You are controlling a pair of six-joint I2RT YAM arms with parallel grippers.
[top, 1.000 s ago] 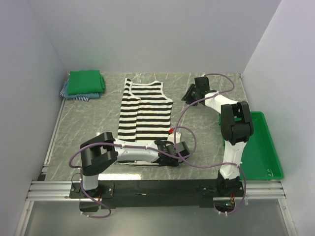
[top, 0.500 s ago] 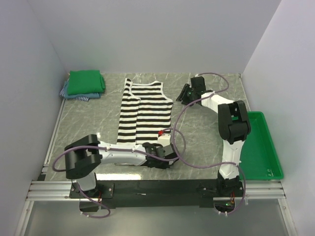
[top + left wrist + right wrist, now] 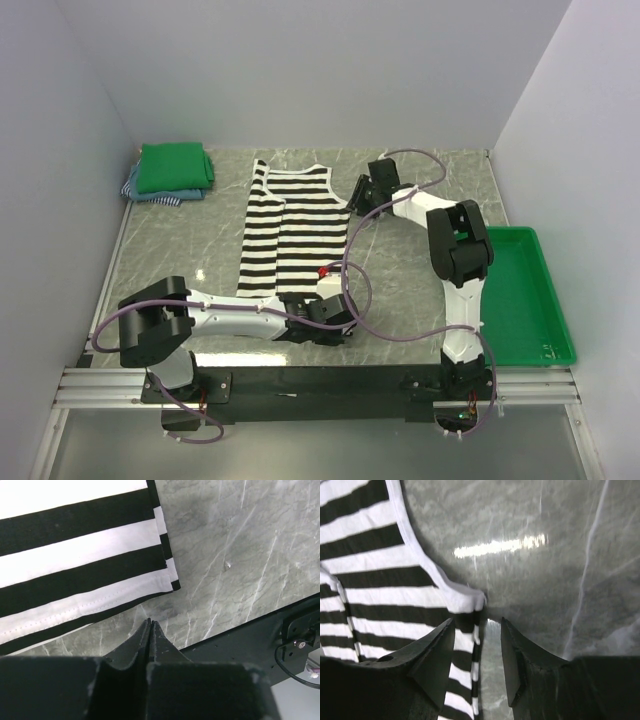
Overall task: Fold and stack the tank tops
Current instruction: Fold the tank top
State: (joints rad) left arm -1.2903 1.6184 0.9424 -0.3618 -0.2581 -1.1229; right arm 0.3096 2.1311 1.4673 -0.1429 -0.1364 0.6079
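Note:
The striped tank top point(image 3: 295, 225) lies flat in the middle of the table, its left side folded over. My left gripper point(image 3: 335, 312) is at the top's near right hem corner. In the left wrist view that gripper point(image 3: 150, 621) is shut with nothing between its fingers, its tips on bare table just short of the striped hem point(image 3: 75, 565). My right gripper point(image 3: 355, 195) stands open at the top's right armhole; in the right wrist view its jaws point(image 3: 477, 622) straddle the fabric's side edge point(image 3: 385, 605). A folded green tank top point(image 3: 175, 167) rests on folded blue ones point(image 3: 150, 194) at the far left.
A rigid green tray point(image 3: 530, 300) sits at the table's right edge. White walls close in the left, back and right sides. A purple cable point(image 3: 360, 270) loops over the table between the arms. The black base rail point(image 3: 280, 630) lies just in front of my left gripper.
My left gripper has shut and slid left along the near edge to the hem corner. My right gripper has moved left to the striped top's armhole.

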